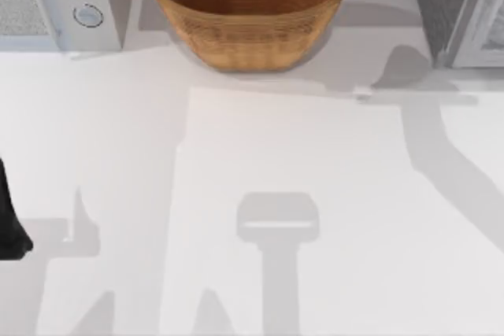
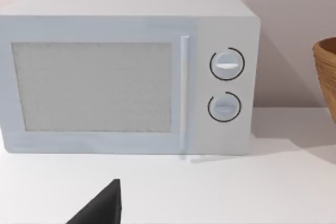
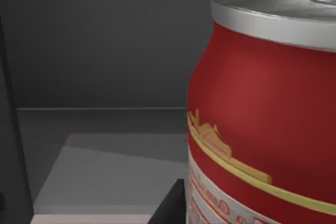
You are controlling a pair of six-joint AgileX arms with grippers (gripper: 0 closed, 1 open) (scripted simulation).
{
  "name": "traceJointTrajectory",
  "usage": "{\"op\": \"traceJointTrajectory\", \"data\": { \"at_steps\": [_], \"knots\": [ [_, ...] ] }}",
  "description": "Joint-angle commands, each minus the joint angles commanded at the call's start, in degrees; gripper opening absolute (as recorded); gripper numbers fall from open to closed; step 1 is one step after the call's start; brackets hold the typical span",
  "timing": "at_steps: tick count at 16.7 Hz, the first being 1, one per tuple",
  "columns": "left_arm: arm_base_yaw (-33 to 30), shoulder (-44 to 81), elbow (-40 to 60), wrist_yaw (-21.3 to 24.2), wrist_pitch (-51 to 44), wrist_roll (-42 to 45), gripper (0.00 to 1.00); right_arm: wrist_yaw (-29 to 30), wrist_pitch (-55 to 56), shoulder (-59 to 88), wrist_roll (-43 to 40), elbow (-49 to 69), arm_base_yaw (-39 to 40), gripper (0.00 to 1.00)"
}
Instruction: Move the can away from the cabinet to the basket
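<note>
At the cabinet's open front the can [image 3: 262, 114] sits beside my right pincer, grip state unclear; withdrawing carelessly could tip it short of the basket [image 1: 248, 9].

Lt grey microwave [image 1: 59, 1] – table's [image 1: 236, 218] back-left corner

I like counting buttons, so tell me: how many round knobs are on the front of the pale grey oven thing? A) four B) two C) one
B, the left wrist view shows two round knobs stacked one above the other on the appliance, beside its door.
</note>
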Motion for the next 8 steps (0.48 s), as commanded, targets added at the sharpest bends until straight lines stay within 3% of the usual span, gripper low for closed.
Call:
{"op": "traceJointTrajectory", "data": {
  "at_steps": [8],
  "knots": [
    [0.0, 0.0, 0.0, 0.0, 0.0, 0.0, 1.0, -15.4, 14.8, -27.7, -0.5, -46.7, -15.1, 0.0]
  ]
}}
